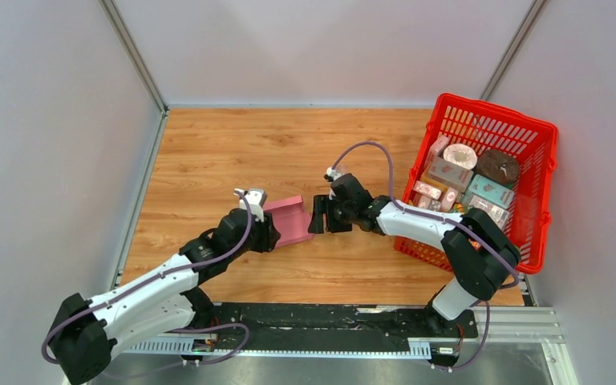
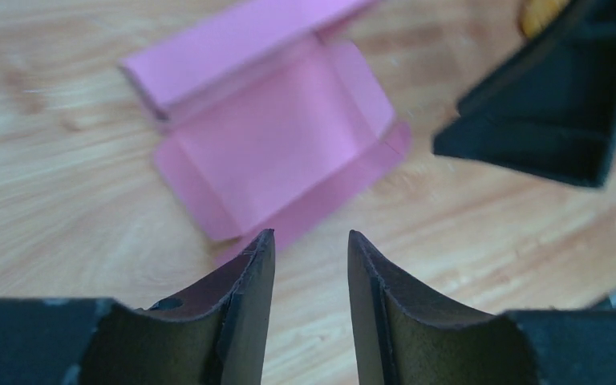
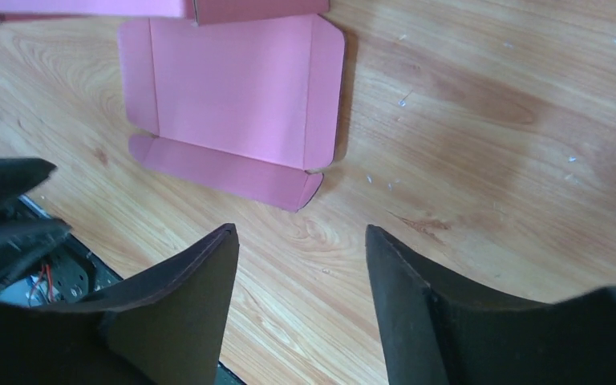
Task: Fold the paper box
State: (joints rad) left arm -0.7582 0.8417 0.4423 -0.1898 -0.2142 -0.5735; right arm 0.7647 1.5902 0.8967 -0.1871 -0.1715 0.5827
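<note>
The pink paper box [image 1: 289, 220] lies on the wooden table between my two grippers, partly folded. In the left wrist view the paper box [image 2: 277, 136] has its main panel flat, side flaps slightly lifted and its far panel standing up. My left gripper [image 2: 311, 239] is open just short of the box's near edge, holding nothing. In the right wrist view the paper box [image 3: 233, 88] lies ahead of my right gripper [image 3: 301, 233], which is open, empty and apart from it. From above, the left gripper [image 1: 270, 233] and right gripper [image 1: 318, 216] face each other across the box.
A red mesh basket [image 1: 481, 120] with several printed cartons stands at the table's right, behind the right arm. Grey walls enclose the table on three sides. The right gripper's black fingers [image 2: 561, 104] show at the upper right of the left wrist view.
</note>
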